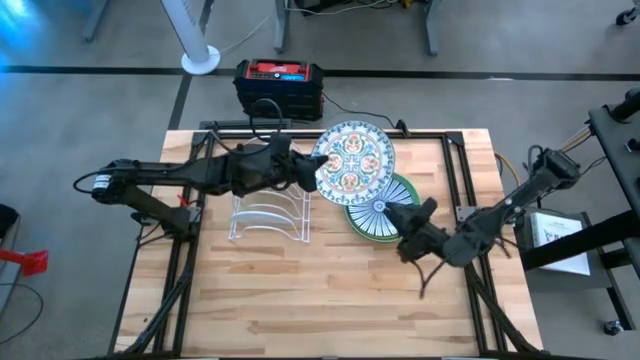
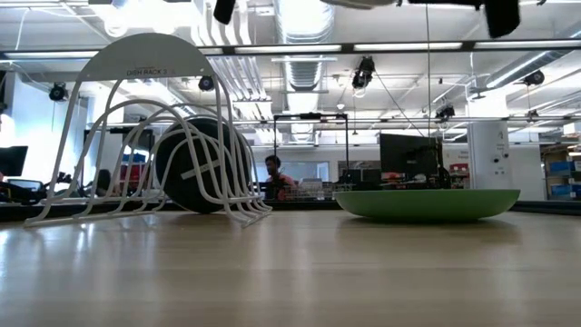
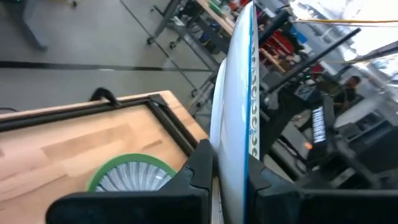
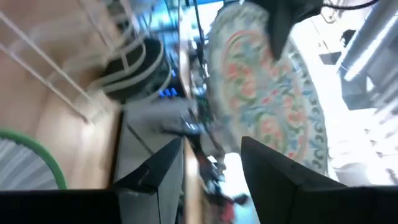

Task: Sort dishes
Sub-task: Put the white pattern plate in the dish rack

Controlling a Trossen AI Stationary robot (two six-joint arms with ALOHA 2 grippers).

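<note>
Patterned plate (image 1: 355, 157) hangs face up above the counter (image 1: 300, 290), clamped at its left rim in the left gripper (image 1: 312, 170) jaws, just right of the wire rack (image 1: 268, 215); right gripper (image 1: 407, 228) jaws stand apart, empty, over the green-rimmed plate (image 1: 385, 208).

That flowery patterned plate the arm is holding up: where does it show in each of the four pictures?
High view: the patterned plate is at centre top, held by the left gripper.
Low view: only a sliver of its underside at the top edge.
Left wrist view: edge-on, between that arm's fingers.
Right wrist view: its decorated face fills the middle.
Shared landmark: the white wire rack, also seen low and from the right wrist.
</note>
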